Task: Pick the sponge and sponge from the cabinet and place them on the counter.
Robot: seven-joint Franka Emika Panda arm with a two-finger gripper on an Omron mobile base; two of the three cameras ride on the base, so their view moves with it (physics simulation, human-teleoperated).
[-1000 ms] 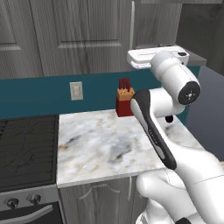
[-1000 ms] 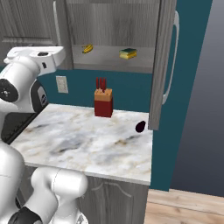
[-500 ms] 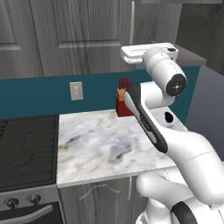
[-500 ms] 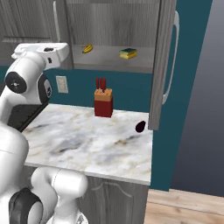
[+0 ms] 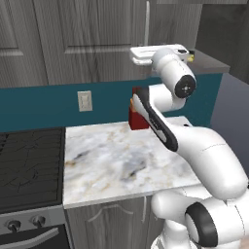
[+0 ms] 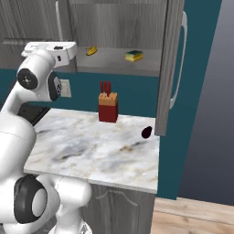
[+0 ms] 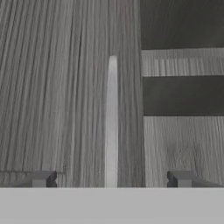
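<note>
Facing a closed cabinet door, the claw is spread wide with nothing between its tips, and the door's thin silver handle runs straight ahead between them. Seen from the right base camera, the claw sits level with the cabinet shelf. Off to its side on that shelf, well apart from it, lies the green-topped yellow sponge, with a yellow banana nearer the claw. Below it spreads the marble counter, carrying a red knife block.
</note>
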